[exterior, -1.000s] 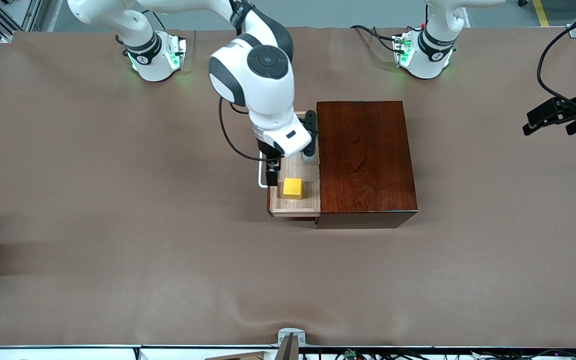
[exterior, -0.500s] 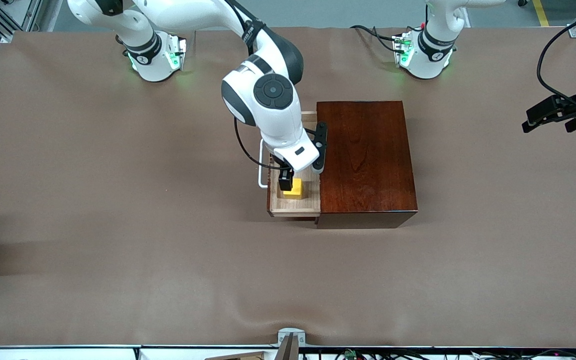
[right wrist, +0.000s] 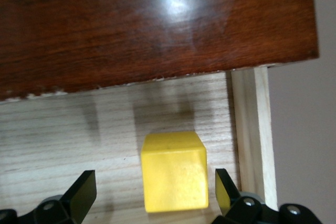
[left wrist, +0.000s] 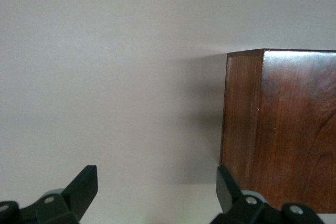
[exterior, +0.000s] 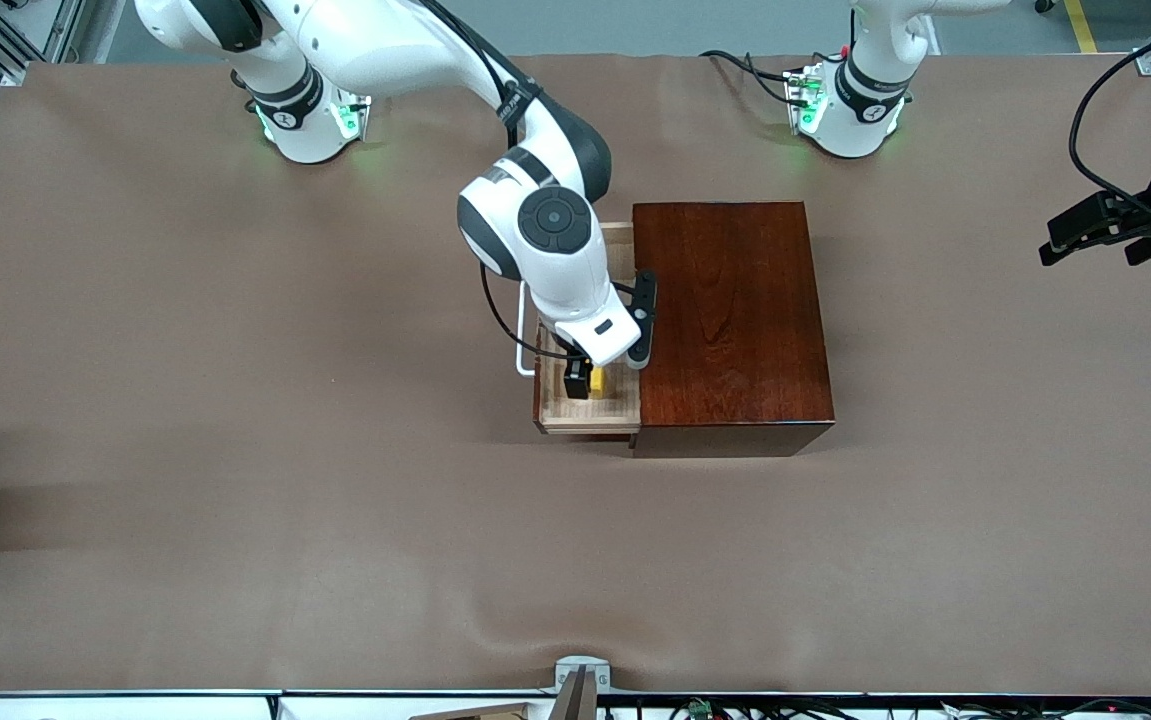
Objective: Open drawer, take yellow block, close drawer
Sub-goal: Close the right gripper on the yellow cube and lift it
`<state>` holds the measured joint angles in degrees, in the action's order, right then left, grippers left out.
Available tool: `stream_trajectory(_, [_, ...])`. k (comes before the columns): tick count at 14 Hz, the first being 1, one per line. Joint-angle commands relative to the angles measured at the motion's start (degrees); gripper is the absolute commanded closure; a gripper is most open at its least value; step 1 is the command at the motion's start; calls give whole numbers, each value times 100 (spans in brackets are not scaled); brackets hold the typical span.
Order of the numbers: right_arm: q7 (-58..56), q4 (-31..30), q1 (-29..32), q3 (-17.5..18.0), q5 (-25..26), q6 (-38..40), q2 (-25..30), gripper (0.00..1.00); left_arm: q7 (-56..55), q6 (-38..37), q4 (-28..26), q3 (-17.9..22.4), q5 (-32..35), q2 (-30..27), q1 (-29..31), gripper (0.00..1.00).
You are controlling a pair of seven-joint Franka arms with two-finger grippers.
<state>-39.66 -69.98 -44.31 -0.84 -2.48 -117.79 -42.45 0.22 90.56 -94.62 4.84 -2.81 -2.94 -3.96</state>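
The drawer (exterior: 587, 424) of the dark reddish-brown box (exterior: 725, 320) stands pulled out, its white handle (exterior: 522, 340) toward the right arm's end of the table. Inside, on the light wood floor (right wrist: 63, 140), sits the yellow block (exterior: 601, 381). My right gripper (exterior: 589, 384) is lowered over the drawer, open. In the right wrist view the yellow block (right wrist: 174, 171) lies between the fingers of the right gripper (right wrist: 155, 192), closer to one fingertip (right wrist: 226, 188), with gaps on both sides. My left gripper (exterior: 1110, 238) waits open in the air over the left arm's end of the table.
The box top (right wrist: 157, 24) overhangs the inner part of the drawer beside the block. The drawer's side wall (right wrist: 252, 129) stands close to one right finger. The left wrist view shows the left gripper (left wrist: 156, 190) and the box's end (left wrist: 283, 129) on the brown table.
The right gripper has moved from beside the handle over the drawer and come down above the yellow block. The left arm has barely shifted.
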Motion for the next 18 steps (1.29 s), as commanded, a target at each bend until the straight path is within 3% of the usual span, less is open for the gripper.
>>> stream_trajectory(1, [28, 160, 71, -21, -104, 1, -79, 0, 48, -82, 31, -27, -18, -5, 18, 0])
stream_trajectory(11, [19, 151, 71, -21, -95, -297, -290, 0, 48, -82, 48, -18, -18, -5, 35, 0])
stream_trajectory(13, [19, 151, 71, -21, -95, -289, -281, 51, 48, -82, 48, -18, -18, -5, 27, 0])
stream_trajectory(14, [19, 160, 71, -30, -95, -280, -272, 67, 48, -82, 48, -18, -18, -5, 27, 0])
stream_trajectory(16, [11, 178, 89, -39, -104, -210, -229, 80, 48, -82, 57, -18, -18, -5, 27, 0])
stream_trajectory(18, [19, 230, 89, -39, -104, 26, -167, 84, -65, -82, 57, -27, -18, -5, -17, 0])
